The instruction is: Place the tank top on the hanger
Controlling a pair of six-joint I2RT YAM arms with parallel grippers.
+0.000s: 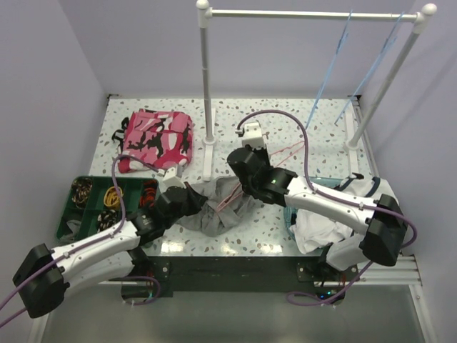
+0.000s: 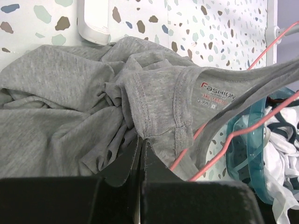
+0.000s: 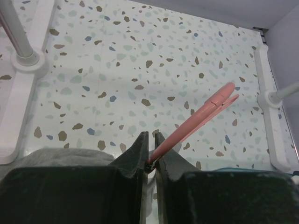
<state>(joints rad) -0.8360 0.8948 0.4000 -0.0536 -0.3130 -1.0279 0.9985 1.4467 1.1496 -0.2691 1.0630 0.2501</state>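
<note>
The grey tank top (image 1: 221, 211) lies crumpled on the speckled table between the two arms, and its label and neckline show in the left wrist view (image 2: 154, 93). My left gripper (image 1: 193, 198) is shut on a stitched edge of the tank top, pinched at the fingertips (image 2: 141, 140). The pink wire hanger (image 1: 282, 152) runs through the tank top's neck opening (image 2: 243, 130). My right gripper (image 1: 255, 164) is shut on the hanger (image 3: 196, 119), which slants up and away to the right from the jaws (image 3: 150, 142). Grey fabric (image 3: 56, 156) shows low on the left.
A white clothes rack (image 1: 207, 93) stands behind with light-blue hangers (image 1: 332, 64) on its rail. Its feet lie on the table (image 2: 93, 25) (image 3: 18, 93). A pink-and-black camouflage cloth (image 1: 156, 139) lies far left, a green compartment tray (image 1: 86, 204) near left, and a teal bin with a white garment (image 1: 335, 218) at right.
</note>
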